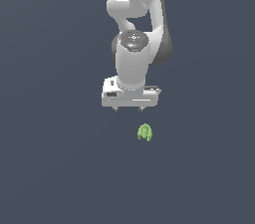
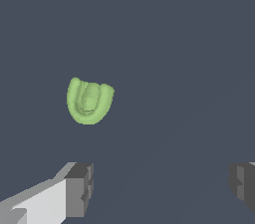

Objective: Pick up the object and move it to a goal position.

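Sitting low-centre in ext. view frame, nearest the camera: the object (image 1: 144, 132), tiny light-green lump w/ arched top and short prongs pointing down, resting on the dark grey floor (image 1: 55, 168). Much smaller than the hand above it. Lying apart from everything, nothing touching it.

Hanging just above and slightly toward the ext. view's left of it: the gripper (image 1: 128, 109), pointing straight down, two short fingertips (image 1: 116, 108) poking out under the white hand block, standing wide apart. Not holding anything; clear gap showing btwn tips and the green lump. Lump lying roughly under the tip on the ext. view's right, a bit beyond it, not centred btwn the two.

Rising behind and above, toward top-centre of frame: the arm (image 1: 133, 63), white links w/ dark joint cap, running up out of the top edge.

In wrist view: showing one grey finger pad (image 2: 79, 188) at lower left of frame and the other at lower right edge, w/ a broad stretch of bare floor btwn them, confirming jaws spread wide. Appearing here as a U-shaped green form w/ a rounded inner ridge, the object (image 2: 89, 101) sitting left of centre, closer to the lower-left pad's side than the other, outside the gap btwn the pads. Filling the rest of both frames: flat dark grey.
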Available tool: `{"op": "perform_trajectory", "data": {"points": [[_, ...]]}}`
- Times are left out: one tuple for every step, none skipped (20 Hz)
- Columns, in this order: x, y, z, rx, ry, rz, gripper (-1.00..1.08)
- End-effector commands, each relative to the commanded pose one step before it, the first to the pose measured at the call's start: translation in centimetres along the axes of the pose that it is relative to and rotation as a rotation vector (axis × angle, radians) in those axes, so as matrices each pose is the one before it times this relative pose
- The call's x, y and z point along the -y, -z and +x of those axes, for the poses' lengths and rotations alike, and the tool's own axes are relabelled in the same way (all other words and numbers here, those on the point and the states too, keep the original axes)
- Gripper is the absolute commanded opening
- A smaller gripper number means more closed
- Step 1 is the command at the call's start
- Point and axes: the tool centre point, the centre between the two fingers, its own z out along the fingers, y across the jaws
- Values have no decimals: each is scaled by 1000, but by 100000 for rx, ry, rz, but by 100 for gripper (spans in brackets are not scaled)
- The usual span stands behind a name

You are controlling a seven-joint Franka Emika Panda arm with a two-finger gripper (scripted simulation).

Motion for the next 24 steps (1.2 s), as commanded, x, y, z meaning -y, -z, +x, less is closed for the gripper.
{"op": "perform_trajectory", "data": {"points": [[864,-858,544,174,-2449,351,100],[411,-410,251,63,-1220,168,100],[448,-449,258,72,-1321,182,100],[489,-488,261,83,-1419,196,100],[529,-529,261,94,-1521,210,100],[563,-566,255,106,-1608,221,100],[547,-551,224,108,-1546,212,100],[516,-522,191,107,-1449,198,100],[482,-492,162,105,-1352,184,100],[449,-460,136,102,-1254,169,100],[415,-428,113,97,-1155,155,100],[380,-394,93,92,-1056,141,100],[344,-359,76,86,-957,127,100],[307,-323,61,79,-858,113,100],[273,-287,48,71,-756,99,100],[234,-250,38,63,-659,86,100],[198,-213,29,54,-558,72,100],[165,-174,21,44,-452,58,100],[127,-136,16,35,-354,46,100],[89,-98,11,26,-255,33,100],[54,-59,6,15,-152,20,100],[20,-19,1,5,-48,6,100],[-73,66,-56,67,399,-53,100],[2,-39,-1,0,0,0,100]]}}
